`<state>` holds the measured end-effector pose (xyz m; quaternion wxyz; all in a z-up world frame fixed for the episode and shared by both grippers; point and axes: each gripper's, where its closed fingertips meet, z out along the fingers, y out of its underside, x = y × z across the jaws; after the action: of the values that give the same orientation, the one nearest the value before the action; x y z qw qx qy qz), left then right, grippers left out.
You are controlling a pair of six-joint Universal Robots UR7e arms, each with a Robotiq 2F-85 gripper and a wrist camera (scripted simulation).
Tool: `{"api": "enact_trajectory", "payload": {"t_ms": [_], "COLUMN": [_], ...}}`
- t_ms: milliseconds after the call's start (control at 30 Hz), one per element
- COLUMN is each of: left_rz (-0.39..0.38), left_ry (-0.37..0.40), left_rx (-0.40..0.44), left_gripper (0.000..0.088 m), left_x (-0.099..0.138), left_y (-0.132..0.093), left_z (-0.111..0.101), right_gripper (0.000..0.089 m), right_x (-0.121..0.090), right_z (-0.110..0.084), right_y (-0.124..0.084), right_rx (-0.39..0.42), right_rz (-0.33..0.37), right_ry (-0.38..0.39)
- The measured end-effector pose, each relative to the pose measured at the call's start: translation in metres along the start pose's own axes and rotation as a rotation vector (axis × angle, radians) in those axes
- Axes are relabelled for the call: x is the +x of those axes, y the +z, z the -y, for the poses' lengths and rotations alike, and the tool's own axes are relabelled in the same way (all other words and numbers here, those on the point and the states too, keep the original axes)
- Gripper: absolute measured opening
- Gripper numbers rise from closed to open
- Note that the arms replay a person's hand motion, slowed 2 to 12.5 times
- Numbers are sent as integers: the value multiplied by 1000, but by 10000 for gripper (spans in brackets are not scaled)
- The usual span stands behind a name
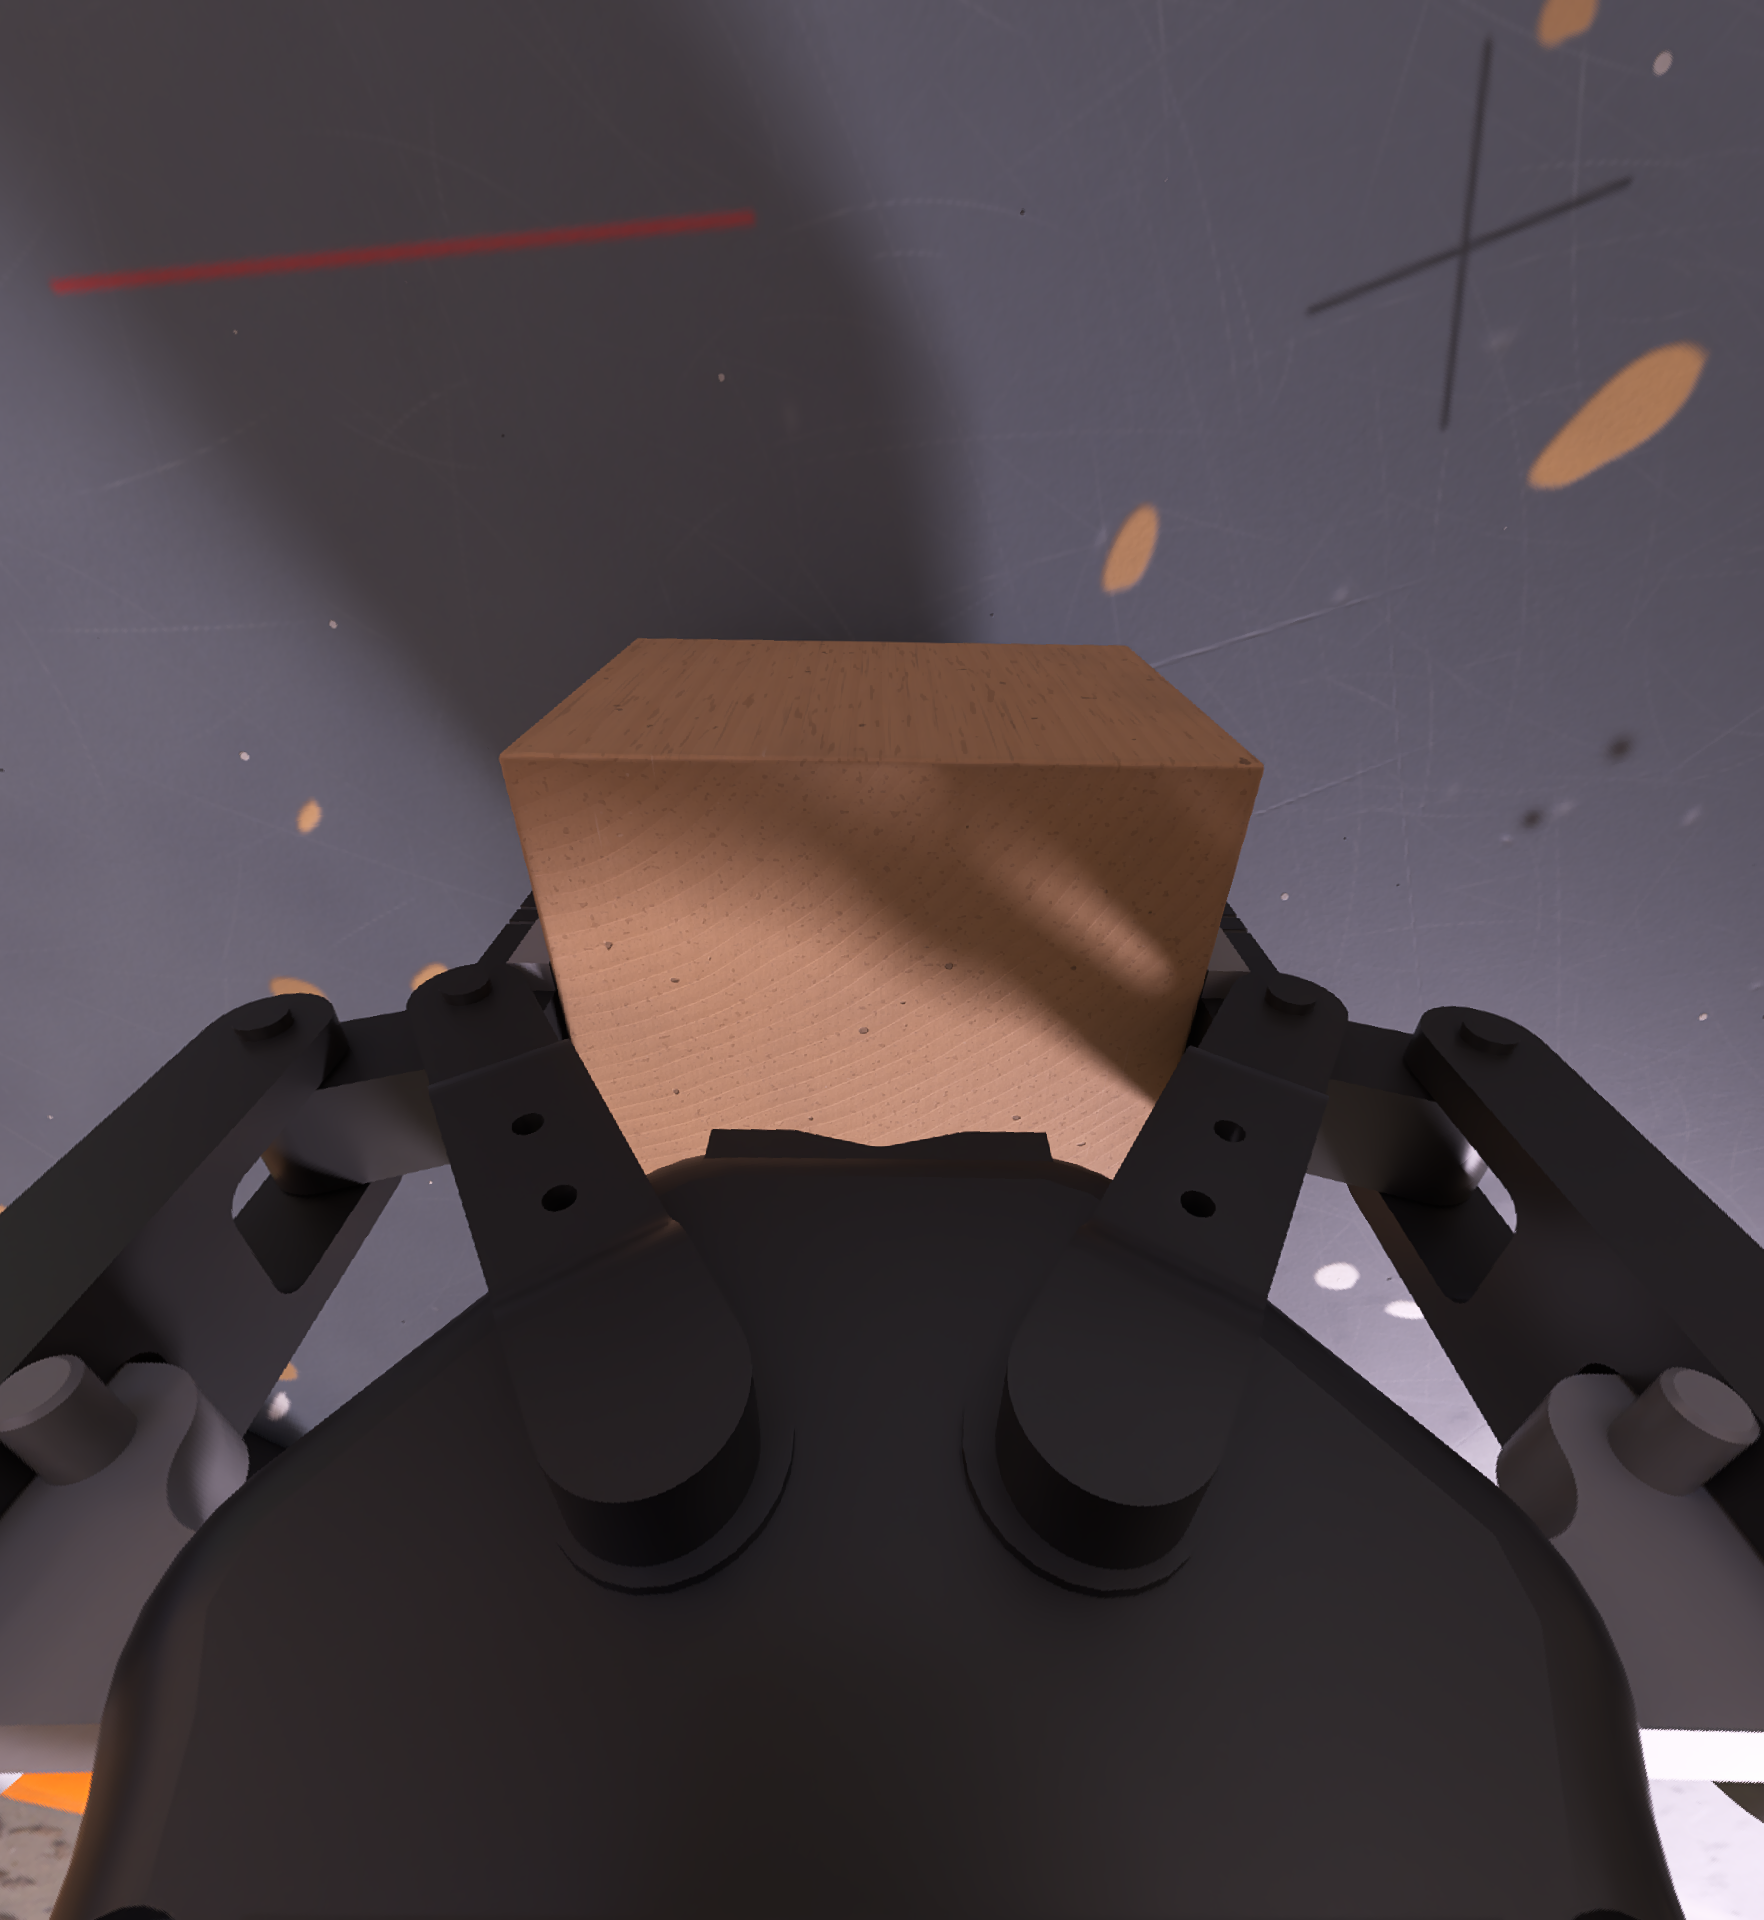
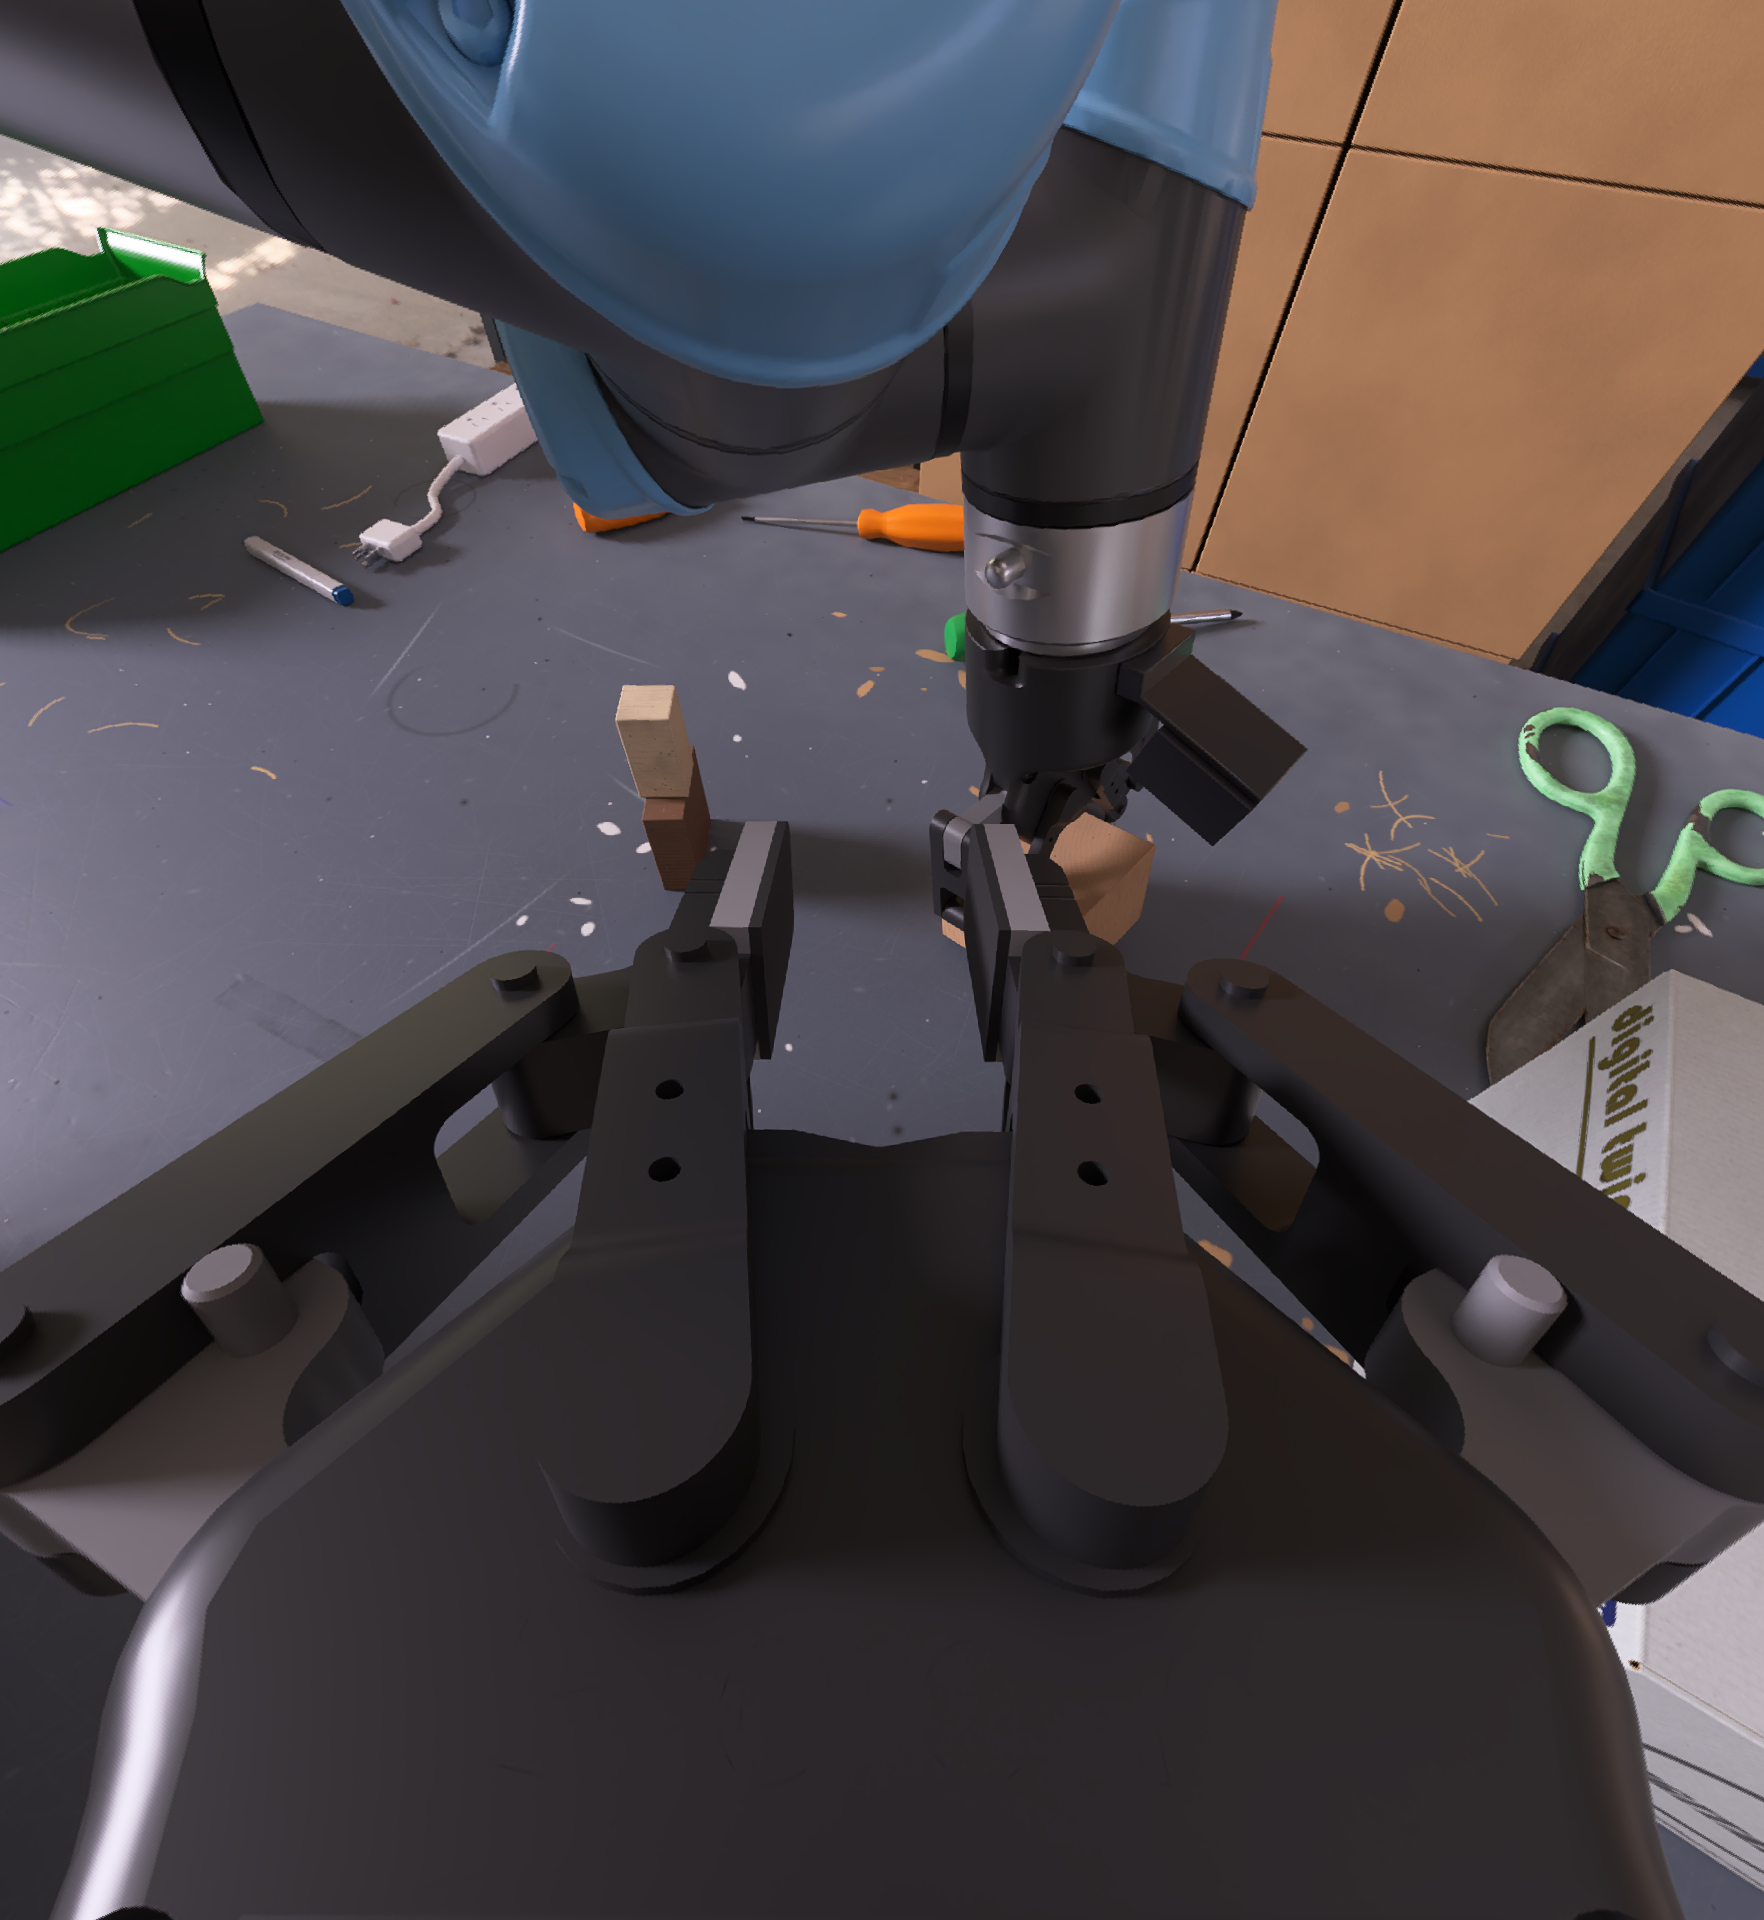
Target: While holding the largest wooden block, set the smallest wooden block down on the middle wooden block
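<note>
My left gripper (image 1: 878,940) is shut on the largest wooden block (image 1: 878,831) and holds it above the grey table (image 1: 338,520). The right wrist view shows that same gripper (image 2: 1023,831) on its arm, with the large block (image 2: 1112,878) just above the table (image 2: 182,883). To its left, the small pale block (image 2: 654,732) rests on top of the darker brown middle block (image 2: 675,831), slightly offset. My right gripper (image 2: 873,894) is open and empty. It hovers just in front of the stack, with its left finger (image 2: 753,883) close beside the brown block.
A green bin (image 2: 57,384) stands at far left, with a power strip (image 2: 488,426) and a marker (image 2: 296,569) beside it. An orange screwdriver (image 2: 899,525) lies behind the left arm. Green-handled scissors (image 2: 1636,852) and a white box (image 2: 1740,1143) are at right, with cardboard boxes (image 2: 1480,364) behind.
</note>
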<state>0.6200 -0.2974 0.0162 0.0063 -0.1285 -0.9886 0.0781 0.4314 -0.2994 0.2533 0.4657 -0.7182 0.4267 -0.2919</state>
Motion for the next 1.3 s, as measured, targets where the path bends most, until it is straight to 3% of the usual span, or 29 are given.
{"api": "enact_trajectory", "payload": {"t_ms": [1300], "left_rz": [-24], "left_ry": [15], "left_rx": [-11], "left_gripper": [751], "left_x": [5], "left_y": [6], "left_z": [-2], "right_gripper": [305], "right_x": [-1], "right_z": [-3], "right_y": [8], "right_rx": [-14], "right_rz": [15], "right_ry": [-2]}}
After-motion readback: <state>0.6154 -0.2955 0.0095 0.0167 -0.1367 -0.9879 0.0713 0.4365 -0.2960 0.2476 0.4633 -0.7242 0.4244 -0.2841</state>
